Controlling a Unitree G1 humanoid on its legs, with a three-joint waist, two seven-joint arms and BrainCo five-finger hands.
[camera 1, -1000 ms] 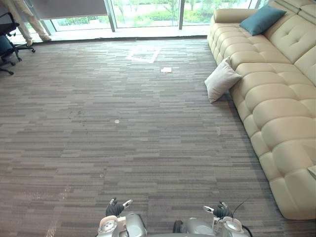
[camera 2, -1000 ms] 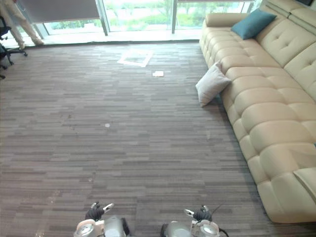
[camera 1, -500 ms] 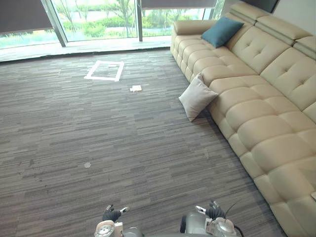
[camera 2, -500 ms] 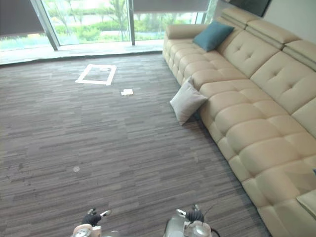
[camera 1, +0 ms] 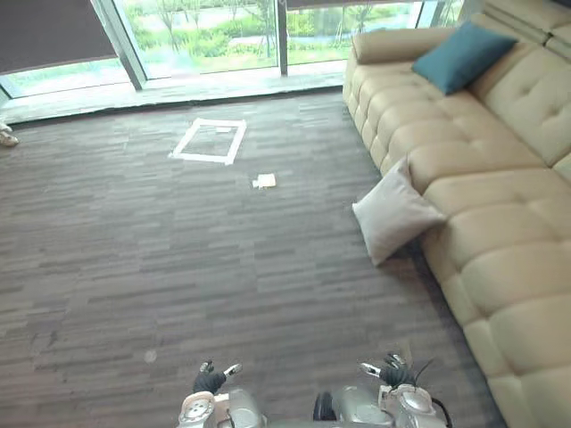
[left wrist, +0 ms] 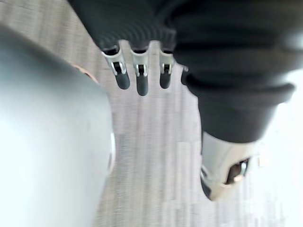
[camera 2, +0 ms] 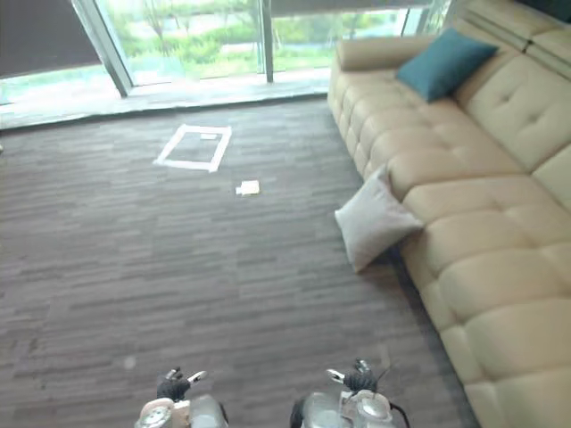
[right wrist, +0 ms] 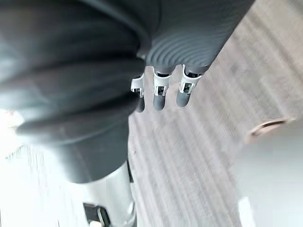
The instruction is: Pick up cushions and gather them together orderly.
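Observation:
A light grey cushion (camera 1: 393, 215) leans on the carpet against the front of the cream sofa (camera 1: 500, 187). A teal cushion (camera 1: 462, 55) rests on the sofa's seat near its far arm. My left hand (camera 1: 211, 378) and right hand (camera 1: 391, 369) hang low at the bottom of the eye views, far from both cushions. The left hand's fingers (left wrist: 140, 78) hang straight over bare carpet, holding nothing. The right hand's fingers (right wrist: 160, 90) are likewise relaxed and empty.
A white tape square (camera 1: 210, 141) and a small white scrap (camera 1: 264, 181) lie on the grey carpet (camera 1: 178, 267). Floor-to-ceiling windows (camera 1: 223, 27) run along the far side. Open floor stretches between me and the sofa.
The whole picture has shifted, so the camera has moved; the grey cushion now shows nearer and lower. Both hands stay low and empty.

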